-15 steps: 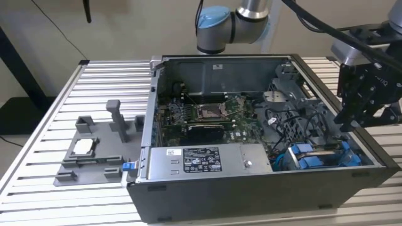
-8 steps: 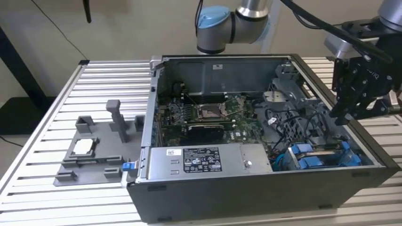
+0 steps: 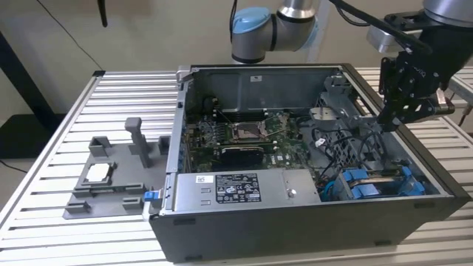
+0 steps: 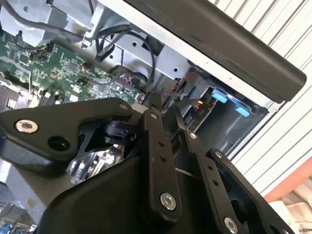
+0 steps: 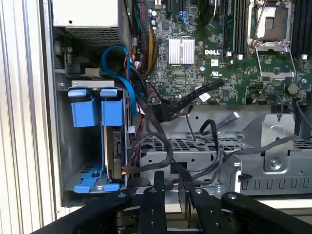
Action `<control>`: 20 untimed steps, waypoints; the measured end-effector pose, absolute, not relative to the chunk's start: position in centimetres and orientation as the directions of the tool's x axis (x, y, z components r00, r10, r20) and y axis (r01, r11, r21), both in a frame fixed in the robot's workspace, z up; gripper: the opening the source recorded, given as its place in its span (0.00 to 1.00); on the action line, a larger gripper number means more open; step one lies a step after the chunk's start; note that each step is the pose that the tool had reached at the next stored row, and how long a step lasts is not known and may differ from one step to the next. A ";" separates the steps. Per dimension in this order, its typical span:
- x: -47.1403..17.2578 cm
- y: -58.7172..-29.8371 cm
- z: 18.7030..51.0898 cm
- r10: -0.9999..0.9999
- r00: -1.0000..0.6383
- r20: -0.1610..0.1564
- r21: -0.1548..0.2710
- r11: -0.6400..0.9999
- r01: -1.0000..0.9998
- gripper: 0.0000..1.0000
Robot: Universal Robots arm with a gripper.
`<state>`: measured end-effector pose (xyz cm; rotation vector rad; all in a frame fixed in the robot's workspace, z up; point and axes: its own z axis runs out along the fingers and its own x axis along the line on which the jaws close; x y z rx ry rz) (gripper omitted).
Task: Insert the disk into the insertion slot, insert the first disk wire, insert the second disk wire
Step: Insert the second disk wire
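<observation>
The disk stands on edge inside the insertion slot, held in its blue carrier. In the exterior view the slot is at the case's front corner, on the exterior view's right, with blue fittings showing. My gripper hangs over the case's side wall, up and back from the slot. Its fingers stand close together, and nothing is between the tips. The gripper sits above a tangle of black wires beside the disk.
The open computer case lies on a slatted metal table. Inside are the motherboard and a grey power-supply box. A grey fixture tray sits on the exterior view's left. A blue cable loops above the slot.
</observation>
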<state>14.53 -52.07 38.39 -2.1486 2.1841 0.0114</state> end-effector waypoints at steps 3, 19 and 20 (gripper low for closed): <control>13.5 -52.1 38.4 -0.998 -0.014 -0.061 -0.063 0.018 -0.998 0.27; 9.1 -52.1 38.9 -0.999 -0.008 -0.038 -0.142 0.014 -0.990 0.27; 8.8 -52.1 38.9 -0.999 -0.008 -0.036 -0.144 0.013 -0.989 0.27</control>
